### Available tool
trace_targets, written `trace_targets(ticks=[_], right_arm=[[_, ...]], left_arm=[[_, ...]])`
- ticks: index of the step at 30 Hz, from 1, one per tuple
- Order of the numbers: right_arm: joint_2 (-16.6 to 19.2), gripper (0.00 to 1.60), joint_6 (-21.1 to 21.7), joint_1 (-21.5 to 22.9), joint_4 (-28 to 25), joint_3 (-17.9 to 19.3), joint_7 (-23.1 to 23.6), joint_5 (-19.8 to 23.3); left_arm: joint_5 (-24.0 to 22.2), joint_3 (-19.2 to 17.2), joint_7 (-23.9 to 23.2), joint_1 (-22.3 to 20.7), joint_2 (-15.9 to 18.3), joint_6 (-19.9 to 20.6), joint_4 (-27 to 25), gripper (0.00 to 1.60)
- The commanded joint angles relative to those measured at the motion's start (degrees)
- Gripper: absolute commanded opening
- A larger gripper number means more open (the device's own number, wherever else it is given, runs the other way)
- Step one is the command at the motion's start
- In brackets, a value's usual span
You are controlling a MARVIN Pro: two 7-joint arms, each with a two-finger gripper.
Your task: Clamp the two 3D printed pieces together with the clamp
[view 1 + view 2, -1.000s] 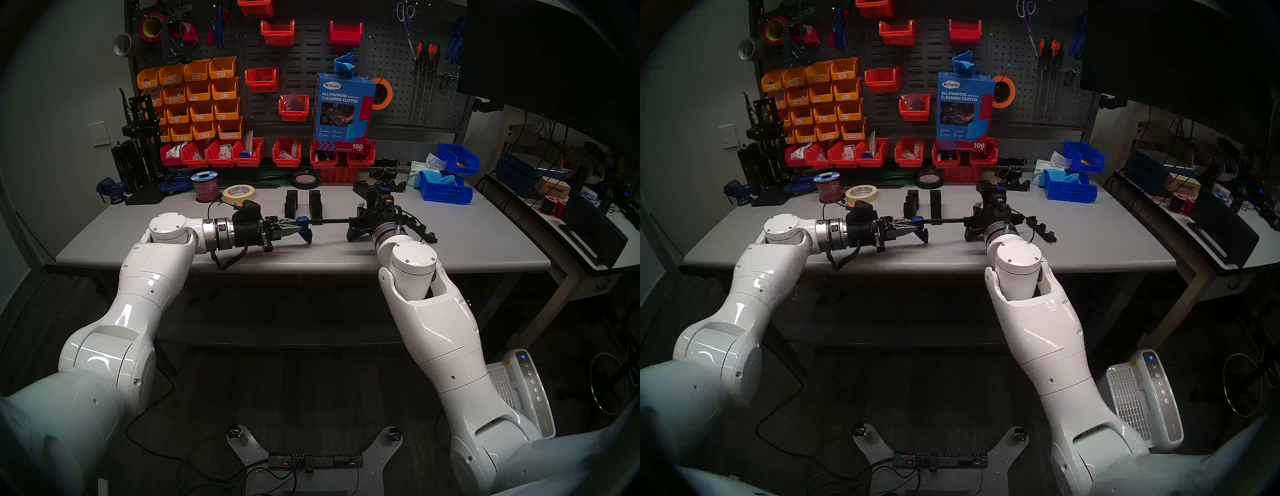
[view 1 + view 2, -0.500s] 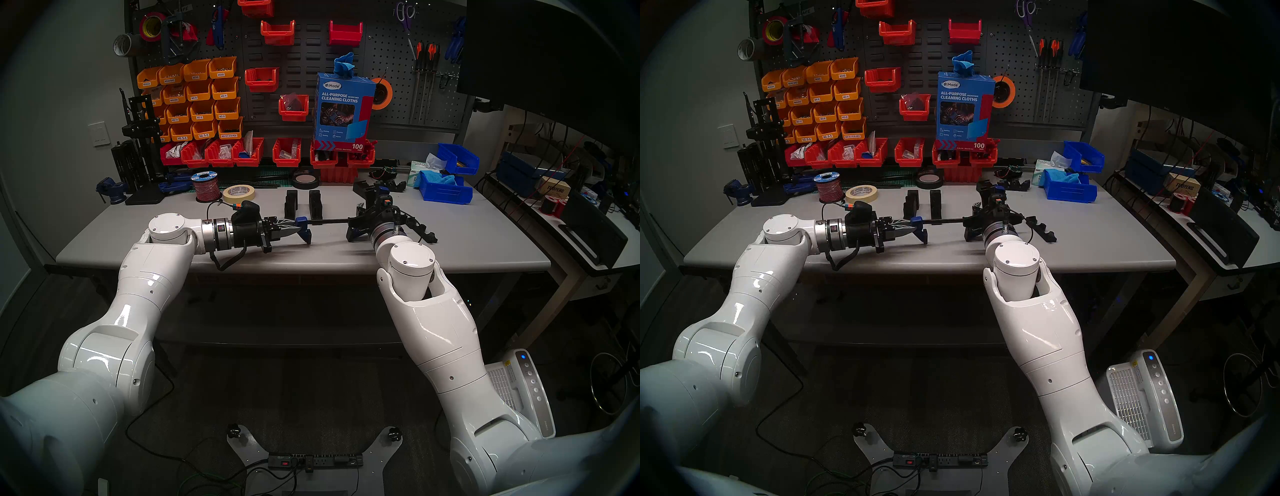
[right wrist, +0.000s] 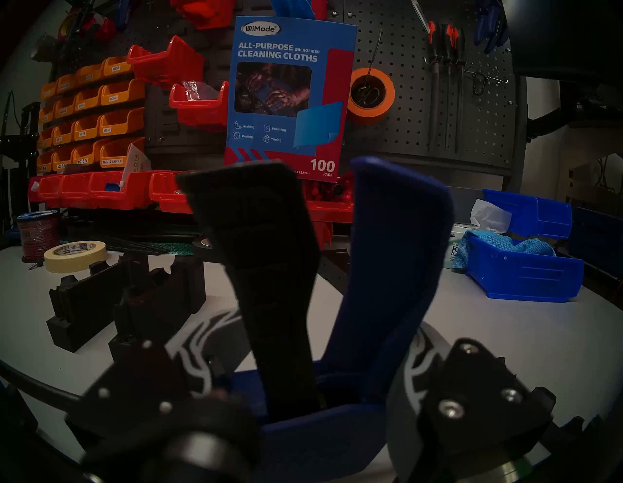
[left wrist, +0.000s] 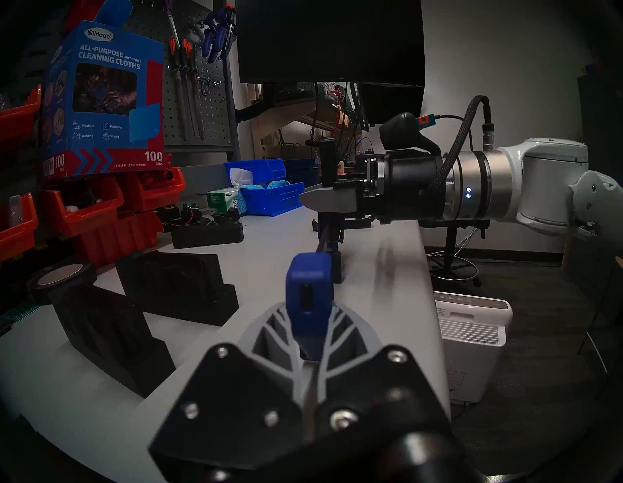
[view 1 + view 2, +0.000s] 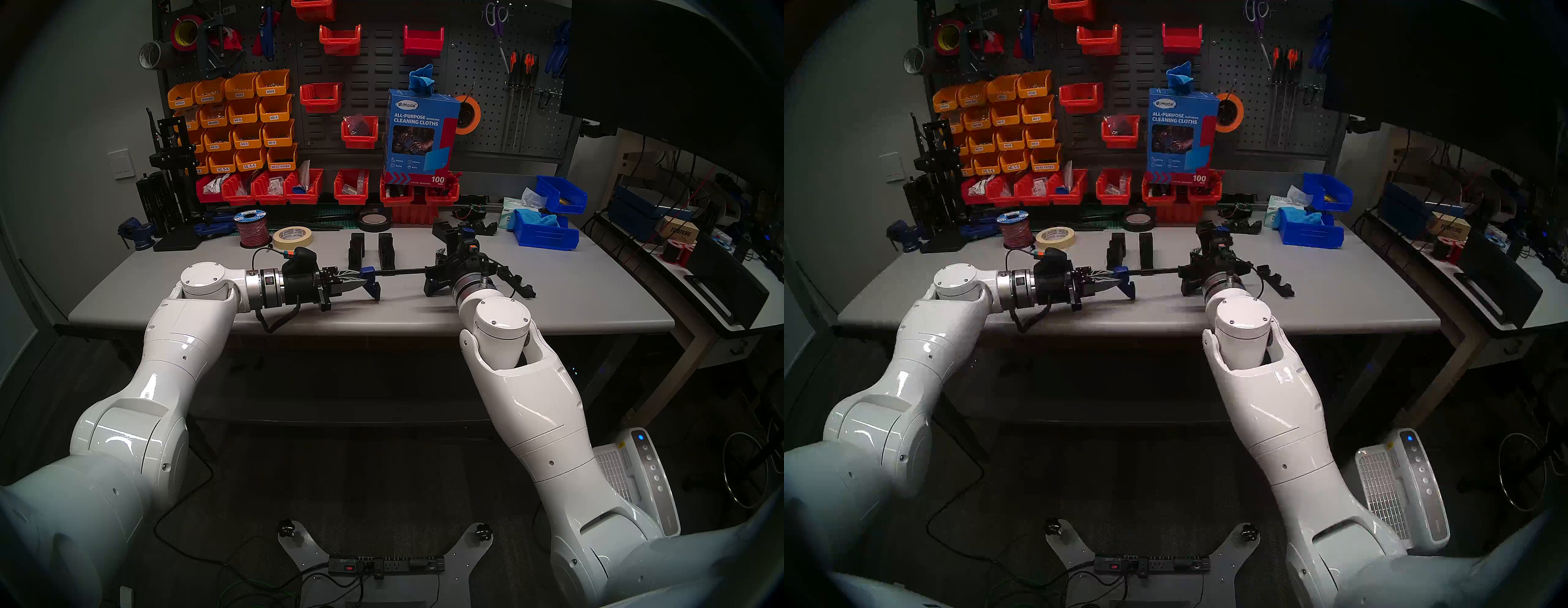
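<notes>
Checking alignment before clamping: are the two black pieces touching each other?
Apart. The head view shows the left piece and right piece standing side by side with bare table between them; the left wrist view shows the same gap.

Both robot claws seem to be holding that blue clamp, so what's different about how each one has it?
The left claw points sideways and pinches the blue end jaw, at the end of the clamp's thin black bar. The right claw points toward the pegboard and squeezes the trigger handle. Both are shut on the clamp and hold it level above the table.
</notes>
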Motion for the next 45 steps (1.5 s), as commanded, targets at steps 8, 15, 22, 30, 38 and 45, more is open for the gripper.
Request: trace_targets(ticks=[8, 15, 22, 30, 38, 45], right_arm=[[-0.56, 0.0, -0.41, 1.27, 0.89, 0.16, -0.89, -0.41], [-0.93, 0.0, -0.78, 1.56, 1.5, 0.03, -0.87, -0.31], [-1.72, 0.0, -1.38, 2.28, 2.22, -0.42, -0.56, -0.14], [-2.91, 0.0, -2.07, 4.09, 3.58, -1.29, -0.23, -0.15], [-3.59, 0.0, -2.79, 5.7, 4.62, -1.69, -0.09, -0.12], [-4.15, 0.0, -3.22, 6.83, 5.48, -1.92, 0.28, -0.1]], left_arm=[[-0.64, -1.42, -0.77, -2.86, 1.41, 0.56, 0.4, 0.0], [-0.55, -1.46, -0.78, -2.98, 1.33, 0.56, 0.66, 0.0], [-1.05, -2.03, -0.48, -3.26, 0.92, 1.17, 1.28, 0.0], [-0.91, -3.04, 1.33, -4.39, 0.95, 1.42, 2.59, 0.0], [-0.71, -3.81, 2.6, -5.91, 1.19, 1.21, 3.78, 0.0], [-0.25, -3.86, 3.62, -7.41, 1.03, 0.82, 5.07, 0.0]])
